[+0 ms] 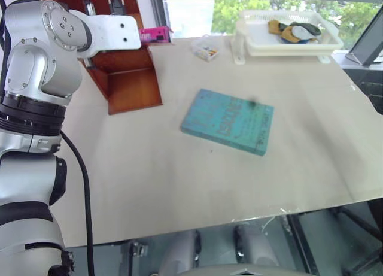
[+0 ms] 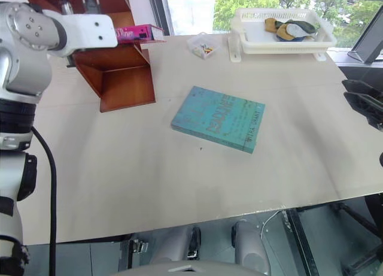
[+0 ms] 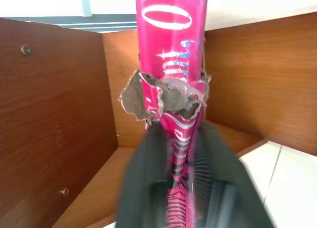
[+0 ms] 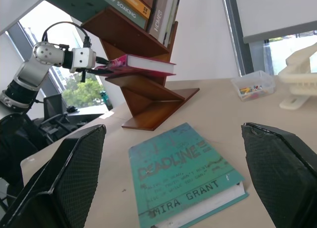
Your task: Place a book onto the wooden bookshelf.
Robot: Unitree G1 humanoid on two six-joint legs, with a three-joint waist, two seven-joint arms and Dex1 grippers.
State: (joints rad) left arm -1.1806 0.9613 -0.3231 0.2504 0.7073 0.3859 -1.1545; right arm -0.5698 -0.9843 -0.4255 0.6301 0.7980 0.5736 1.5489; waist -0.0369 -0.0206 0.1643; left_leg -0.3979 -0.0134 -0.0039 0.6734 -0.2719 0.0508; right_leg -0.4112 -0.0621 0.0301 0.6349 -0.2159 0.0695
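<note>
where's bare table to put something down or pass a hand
Bare: the wide strip between the teal book and the near table edge, and right of that book. Crowded: the far edge, with bookshelf, small box and white tray.

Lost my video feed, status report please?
Left gripper astride pink book, lying on bookshelf. Right gripper open, empty. Teal book on table.

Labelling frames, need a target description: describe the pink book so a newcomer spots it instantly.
Find the reddish-brown zigzag wooden bookshelf at the pale table's far left corner. On one of its slanted panels lies the thick bright pink hardcover book, flat, white page edges outward, the left tool at its spine. The teal paperback book lies mid-table.
</note>
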